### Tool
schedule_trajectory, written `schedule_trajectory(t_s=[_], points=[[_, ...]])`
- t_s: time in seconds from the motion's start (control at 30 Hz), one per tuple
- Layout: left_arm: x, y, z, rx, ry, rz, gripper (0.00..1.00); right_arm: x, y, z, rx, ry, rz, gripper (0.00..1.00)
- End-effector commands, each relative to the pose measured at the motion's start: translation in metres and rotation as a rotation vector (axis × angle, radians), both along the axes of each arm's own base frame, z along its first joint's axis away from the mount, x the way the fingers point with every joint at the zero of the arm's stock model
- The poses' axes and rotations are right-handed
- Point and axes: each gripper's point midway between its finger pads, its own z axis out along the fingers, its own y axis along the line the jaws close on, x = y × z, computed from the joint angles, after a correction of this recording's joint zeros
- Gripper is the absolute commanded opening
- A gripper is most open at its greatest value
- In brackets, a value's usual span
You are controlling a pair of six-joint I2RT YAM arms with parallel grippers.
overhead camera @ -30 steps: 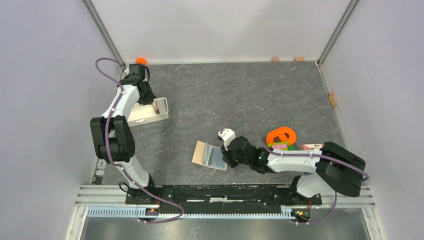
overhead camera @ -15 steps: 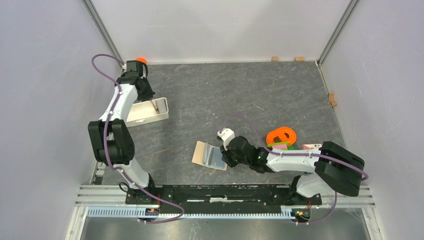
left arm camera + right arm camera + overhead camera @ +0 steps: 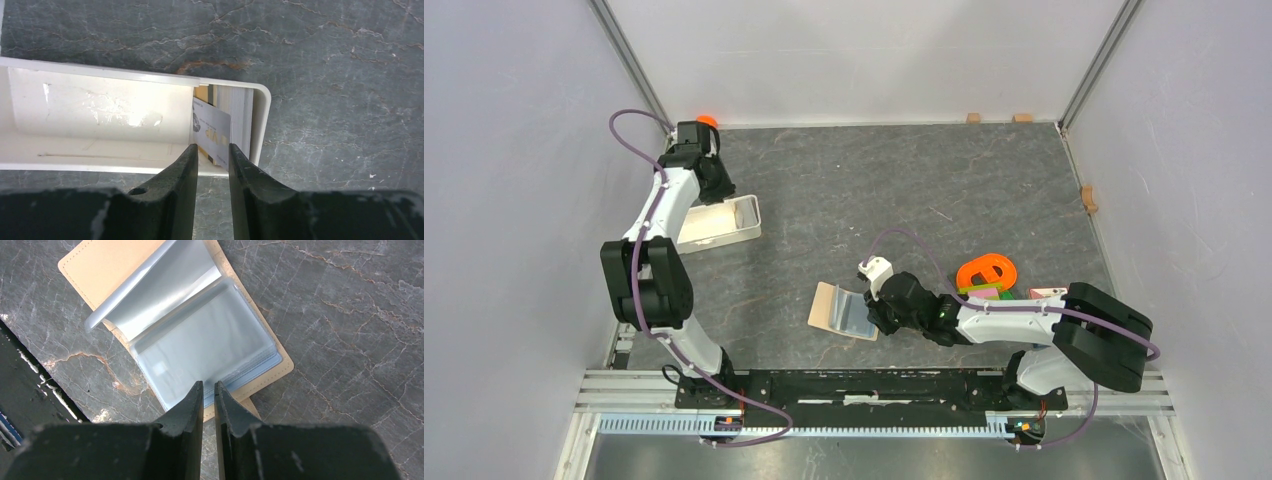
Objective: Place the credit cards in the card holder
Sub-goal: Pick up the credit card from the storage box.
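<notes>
Your left hand (image 3: 212, 148) hangs over the end of the white tray (image 3: 100, 69), jaws part-open and gripping nothing. Their tips sit either side of a grey card (image 3: 212, 131) that stands on edge there, leaning against more cards (image 3: 241, 117) packed into the same corner. Across the worktop (image 3: 904, 190), well apart from the tray, the holder (image 3: 110, 265) lies open, tan cover down, its clear pockets (image 3: 200, 345) fanned upward. Your right hand (image 3: 209, 386) sits low at the holder's near edge with jaws almost closed; whether they pinch a pocket sheet or merely press on it, the wrist view does not settle. No card shows in any pocket, so the job looks to be at its first step: the pick from the tray. The next move calls for you to sink the left hand around the grey card, close firmly and lift it straight out past the tray wall. Then carry it to the holder and line its edge with a pocket mouth.
</notes>
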Motion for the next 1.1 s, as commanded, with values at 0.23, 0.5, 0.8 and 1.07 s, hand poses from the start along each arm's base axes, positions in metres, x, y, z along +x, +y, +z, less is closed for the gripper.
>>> schedule_trajectory(t_s=[0.23, 0.5, 0.8, 1.07], points=[[0.007, -0.007, -0.018, -0.012, 0.028, -0.057, 0.34, 0.004, 0.014, 0.015, 0.047, -0.017, 0.006, 0.18], [0.007, -0.009, -0.031, -0.029, 0.061, -0.057, 0.33, 0.004, 0.013, 0.014, 0.044, -0.014, 0.005, 0.18], [0.007, -0.014, -0.033, -0.054, 0.064, -0.067, 0.33, 0.004, 0.013, 0.013, 0.044, -0.016, 0.006, 0.18], [0.01, -0.021, -0.029, -0.086, 0.041, -0.089, 0.34, 0.004, 0.014, 0.014, 0.047, -0.014, 0.006, 0.18]])
